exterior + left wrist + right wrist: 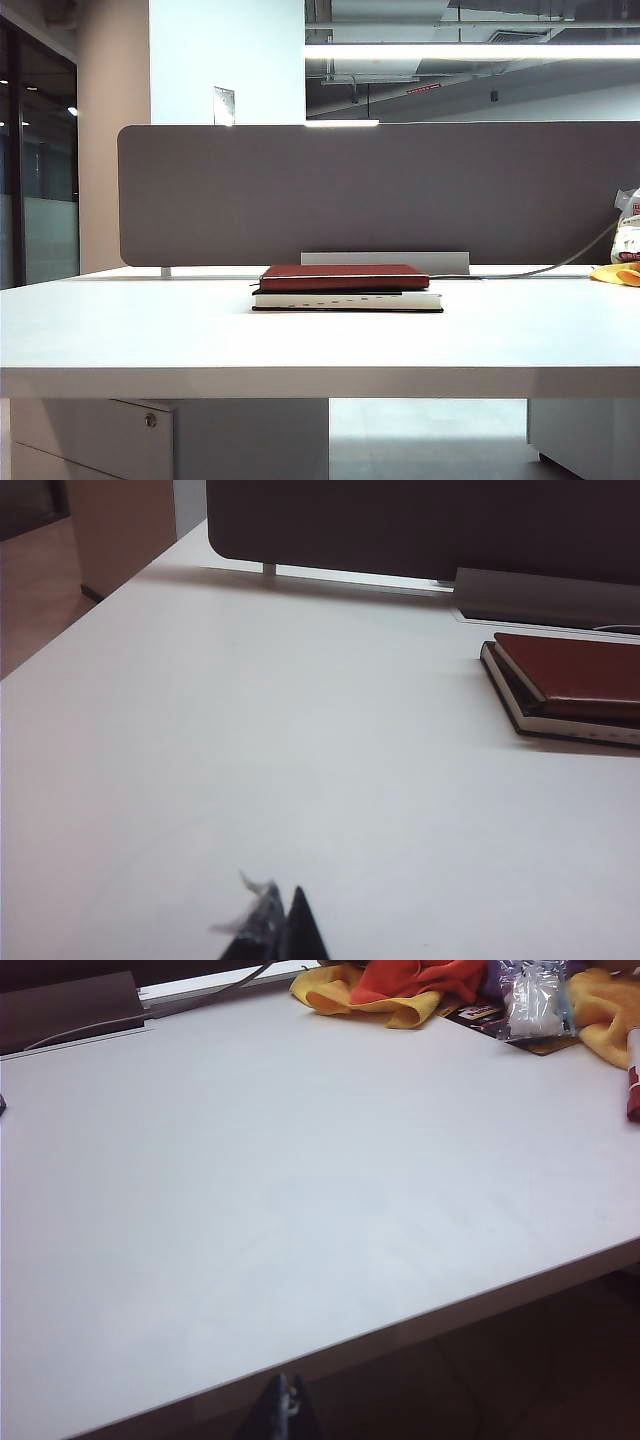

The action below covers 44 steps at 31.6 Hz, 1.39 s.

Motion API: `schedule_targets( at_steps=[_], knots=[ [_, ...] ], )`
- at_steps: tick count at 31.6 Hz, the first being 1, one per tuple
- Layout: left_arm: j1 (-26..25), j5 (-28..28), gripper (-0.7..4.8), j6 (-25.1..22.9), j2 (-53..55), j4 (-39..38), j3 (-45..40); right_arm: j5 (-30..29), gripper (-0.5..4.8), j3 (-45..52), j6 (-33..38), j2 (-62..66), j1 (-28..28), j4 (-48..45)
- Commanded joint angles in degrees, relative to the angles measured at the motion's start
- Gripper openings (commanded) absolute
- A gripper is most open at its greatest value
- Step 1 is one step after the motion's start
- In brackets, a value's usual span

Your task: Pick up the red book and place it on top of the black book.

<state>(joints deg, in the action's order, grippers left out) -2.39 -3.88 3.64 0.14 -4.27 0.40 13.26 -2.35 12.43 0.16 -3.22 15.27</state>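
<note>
Resting flat on the black book (347, 300), the red book (344, 276) sits mid-table near the grey divider (380, 190); the job looks done. It seems thin, stiff and light, smooth-covered, best pinched at an overhanging edge. My left gripper (283, 930) hangs clenched and empty over bare white table (250, 740), well clear. My right gripper (285, 1412) looks clenched too, near the table's edge, away from the yellow cloth (370, 998).
</note>
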Motion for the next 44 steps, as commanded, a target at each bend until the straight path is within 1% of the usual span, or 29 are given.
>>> schedule_targets(
  at_steps=[1,16,18,20,23,25,28,31,36,41,44],
  knots=[
    [0.02,0.00,0.13,-0.22,0.04,0.28,0.00,-0.11,-0.01,-0.07,-0.09,0.00,0.35,-0.52],
    [0.02,0.00,0.13,-0.22,0.04,0.26,0.00,-0.09,-0.01,-0.07,-0.13,0.00,0.35,-0.55],
    [0.02,0.00,0.13,-0.22,0.04,0.26,0.00,-0.22,-0.01,-0.07,0.87,0.00,0.35,-0.61],
    [0.02,0.00,0.13,-0.22,0.04,0.28,0.00,-1.31,-0.01,0.09,2.97,0.00,0.50,-1.33],
    [0.02,0.00,0.13,-0.22,0.04,0.28,0.00,-4.74,-0.01,1.03,2.78,0.00,2.03,-6.03],
    [0.02,0.00,0.13,-0.22,0.04,0.26,0.00,-7.13,-0.01,1.95,1.14,0.00,3.56,-9.99],
    [0.02,0.00,0.13,-0.22,0.04,0.28,0.00,-8.83,-0.01,2.08,-2.43,0.00,6.01,-11.50],
    [0.02,0.00,0.13,-0.22,0.04,0.26,0.00,-8.74,-0.01,2.08,-4.02,0.00,7.13,-11.02],
    [0.02,0.00,0.13,-0.22,0.04,0.26,0.00,-8.68,-0.01,2.08,-4.98,0.00,7.23,-8.48],
    [0.02,0.00,0.13,-0.22,0.04,0.26,0.00,-6.34,-0.01,2.08,-5.14,0.00,7.23,-7.34],
    [0.02,0.00,0.13,-0.22,0.04,0.26,0.00,-6.29,-0.01,2.08,-5.40,0.00,7.26,-7.37]
  ],
)
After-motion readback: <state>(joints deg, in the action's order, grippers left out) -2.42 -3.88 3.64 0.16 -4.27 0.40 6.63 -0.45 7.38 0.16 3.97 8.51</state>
